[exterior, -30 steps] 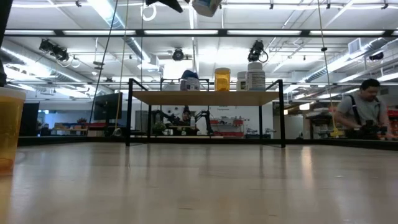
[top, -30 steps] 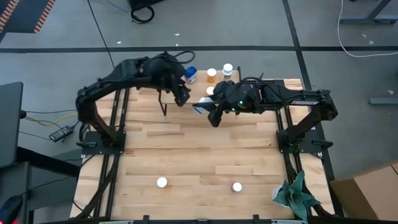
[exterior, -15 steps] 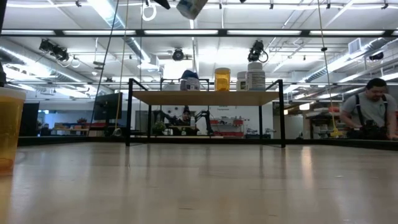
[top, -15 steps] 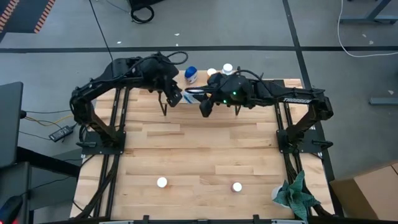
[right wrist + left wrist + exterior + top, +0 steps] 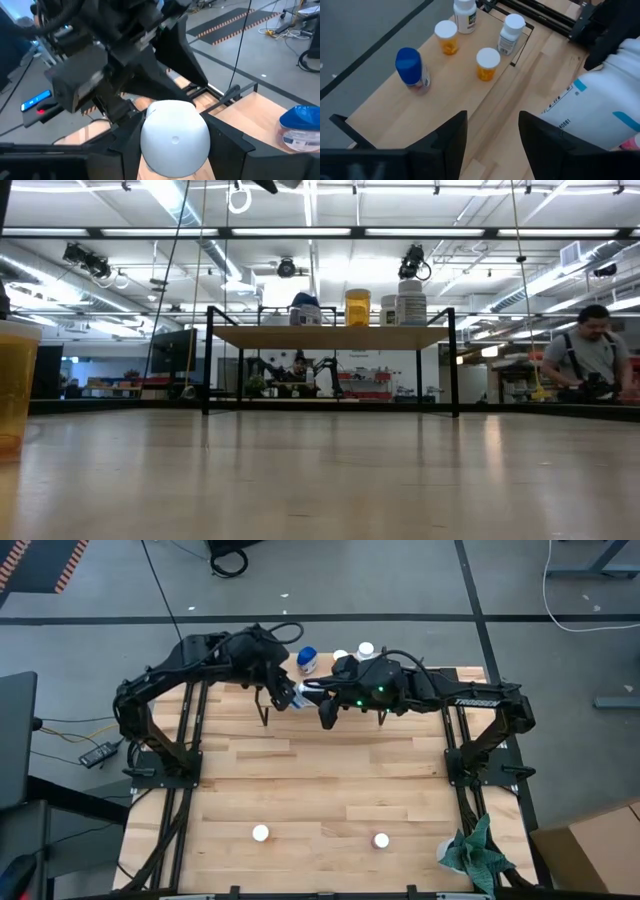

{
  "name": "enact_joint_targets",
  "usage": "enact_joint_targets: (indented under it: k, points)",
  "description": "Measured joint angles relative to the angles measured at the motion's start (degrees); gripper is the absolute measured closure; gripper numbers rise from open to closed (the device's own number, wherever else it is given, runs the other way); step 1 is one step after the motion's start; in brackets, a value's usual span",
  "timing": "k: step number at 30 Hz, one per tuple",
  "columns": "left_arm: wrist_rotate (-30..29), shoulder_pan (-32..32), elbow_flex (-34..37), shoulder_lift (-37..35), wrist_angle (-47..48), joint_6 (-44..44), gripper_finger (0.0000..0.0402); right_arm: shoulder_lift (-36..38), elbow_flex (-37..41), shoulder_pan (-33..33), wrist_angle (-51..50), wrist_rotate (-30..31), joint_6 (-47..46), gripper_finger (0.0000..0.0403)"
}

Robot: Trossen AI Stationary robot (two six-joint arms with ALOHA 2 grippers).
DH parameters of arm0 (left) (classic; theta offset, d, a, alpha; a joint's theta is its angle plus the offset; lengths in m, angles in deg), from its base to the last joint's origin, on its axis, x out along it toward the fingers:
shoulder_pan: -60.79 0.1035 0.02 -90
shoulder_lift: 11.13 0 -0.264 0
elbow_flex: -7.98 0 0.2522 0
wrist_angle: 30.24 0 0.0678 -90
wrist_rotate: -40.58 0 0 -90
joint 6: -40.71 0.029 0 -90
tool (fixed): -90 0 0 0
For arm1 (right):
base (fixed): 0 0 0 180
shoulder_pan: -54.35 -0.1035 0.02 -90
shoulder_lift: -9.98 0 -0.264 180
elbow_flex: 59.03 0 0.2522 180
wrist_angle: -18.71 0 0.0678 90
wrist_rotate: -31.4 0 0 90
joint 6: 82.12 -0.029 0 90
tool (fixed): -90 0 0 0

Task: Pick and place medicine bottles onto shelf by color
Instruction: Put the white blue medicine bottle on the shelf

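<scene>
Fingers of the right gripper point(image 5: 172, 150) pinch a white bottle point(image 5: 175, 137), its round white cap facing the wrist camera between the two dark fingers. In the high view the right gripper point(image 5: 318, 700) holds this bottle in the air near the far edge of the table point(image 5: 300, 780), nose to nose with the left gripper point(image 5: 288, 697). The left wrist view shows the same white bottle point(image 5: 592, 112), with blue markings on its label, just beside the left gripper's fingers point(image 5: 447, 137), which stand apart with nothing between them.

Beyond the grippers stands the shelf point(image 5: 435, 100), a light-wood board on thin black legs. On it are a blue-capped bottle point(image 5: 411, 68), two orange bottles with white caps point(image 5: 446, 36) point(image 5: 487, 63), and two white bottles point(image 5: 465, 9) point(image 5: 511, 32). The low view shows the shelf point(image 5: 330, 337) from the side at the table's far end with the bottles in a row on top.

Nearer the front of the table, two more white-capped bottles point(image 5: 261, 833) point(image 5: 380, 839) stand well apart from the shelf. A green cloth point(image 5: 470, 852) lies at the front right corner. In the room behind, a person point(image 5: 590, 360) shows at the right.
</scene>
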Motion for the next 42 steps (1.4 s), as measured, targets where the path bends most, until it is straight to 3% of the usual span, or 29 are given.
enact_joint_targets:
  k: [19, 22, 32, 42]
  points:
    - [-0.11, -1.16, 0.0, 0.01, 0.83, 0.73, 0.0225, -0.68, -0.04, 0.88, 2.5, 1.73, 2.14, 0.0214]
    - [-2.73, -0.31, 0.0, -0.05, 3.17, 2.27, 0.0224, -2.29, -0.07, 2.03, 1.91, 2.9, 3.88, 0.0214]
    - [-3.45, 2.68, 0.02, -2.69, 6.33, 0.33, 0.0221, -10.0, 0.0, 5.33, -2.34, 2.6, 7.44, 0.0214]
    - [-4.12, 3.33, 0.02, -3.75, 8.61, -1.13, 0.0227, -12.99, 0.02, 8.47, -5.46, 4.91, 9.97, 0.0214]
